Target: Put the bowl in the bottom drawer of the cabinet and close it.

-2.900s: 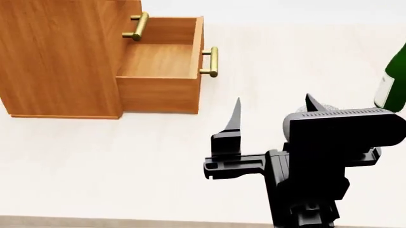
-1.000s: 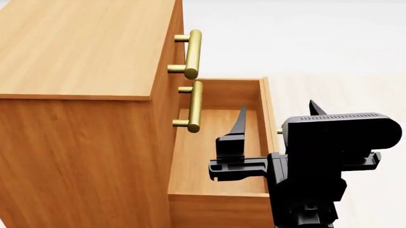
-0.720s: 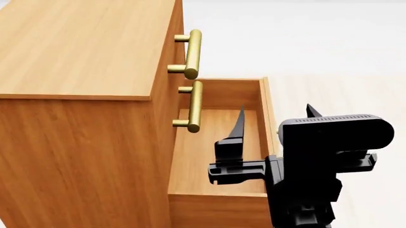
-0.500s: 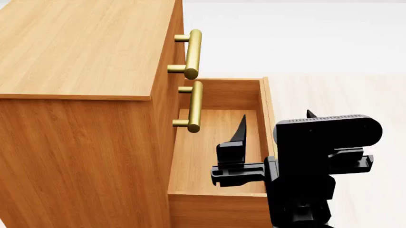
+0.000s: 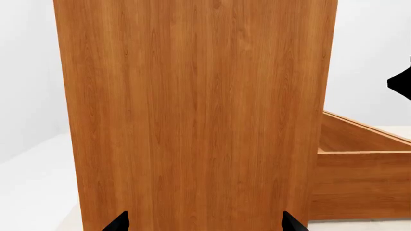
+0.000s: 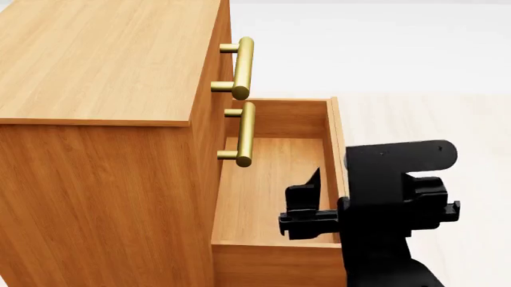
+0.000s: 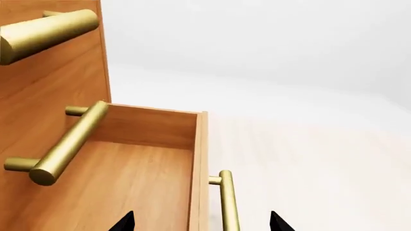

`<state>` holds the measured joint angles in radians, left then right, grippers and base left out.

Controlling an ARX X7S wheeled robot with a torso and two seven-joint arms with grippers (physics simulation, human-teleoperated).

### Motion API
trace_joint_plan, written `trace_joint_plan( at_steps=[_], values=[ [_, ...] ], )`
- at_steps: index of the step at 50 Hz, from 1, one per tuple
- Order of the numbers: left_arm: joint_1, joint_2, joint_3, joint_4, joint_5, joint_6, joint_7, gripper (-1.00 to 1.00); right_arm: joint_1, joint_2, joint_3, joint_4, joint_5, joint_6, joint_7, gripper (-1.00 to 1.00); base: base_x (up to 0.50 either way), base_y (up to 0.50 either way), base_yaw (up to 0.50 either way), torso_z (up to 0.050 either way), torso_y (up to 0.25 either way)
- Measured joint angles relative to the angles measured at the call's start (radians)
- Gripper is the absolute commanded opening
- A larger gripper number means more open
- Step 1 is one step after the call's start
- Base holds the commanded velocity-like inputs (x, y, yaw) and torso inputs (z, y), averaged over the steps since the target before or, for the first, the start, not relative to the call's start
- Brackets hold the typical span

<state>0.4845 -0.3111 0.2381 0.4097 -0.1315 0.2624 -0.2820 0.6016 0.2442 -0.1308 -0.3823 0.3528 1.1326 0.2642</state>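
Observation:
The honey-brown cabinet (image 6: pixel 104 60) fills the left of the head view. Its bottom drawer (image 6: pixel 335 137) is pulled out, and the part of its floor I can see is bare wood. The bowl is out of view now. My right gripper (image 6: pixel 351 179) hangs open over the drawer's front edge, straddling the front panel (image 7: pixel 200 159) and its brass handle (image 7: pixel 228 202), holding nothing. My left gripper (image 5: pixel 204 224) is open, facing the cabinet's side panel (image 5: pixel 192 115), with the drawer (image 5: pixel 359 178) off to one side.
Two brass handles (image 6: pixel 242 66) (image 6: pixel 243 134) of the upper drawers jut out above the open drawer. Pale floor (image 6: pixel 447 107) stretches to the right of the cabinet. A black tip of the right arm (image 5: pixel 401 84) shows in the left wrist view.
The head view closed in on the cabinet and the green bottle left the view. In the last second my right gripper dipped and shifted slightly right over the drawer front.

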Motion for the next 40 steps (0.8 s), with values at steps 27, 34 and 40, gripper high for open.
trace_joint_plan(
  at_steps=[27,34,40],
  values=[
    [-0.003,-0.014,0.010,0.004,-0.007,-0.002,-0.018,1.00,0.132,-0.025,0.032,0.141,0.061,0.211,-0.003,1.00,0.00,0.00,0.00,0.000,0.000],
    [-0.005,-0.017,0.014,0.002,-0.007,-0.001,-0.021,1.00,0.165,-0.030,0.039,0.180,0.074,0.248,-0.006,1.00,0.00,0.00,0.00,0.000,0.000],
    [-0.007,-0.019,0.017,0.002,-0.007,-0.002,-0.025,1.00,0.186,-0.032,0.037,0.221,0.078,0.264,-0.008,1.00,0.00,0.00,0.00,0.000,0.000]
  ],
)
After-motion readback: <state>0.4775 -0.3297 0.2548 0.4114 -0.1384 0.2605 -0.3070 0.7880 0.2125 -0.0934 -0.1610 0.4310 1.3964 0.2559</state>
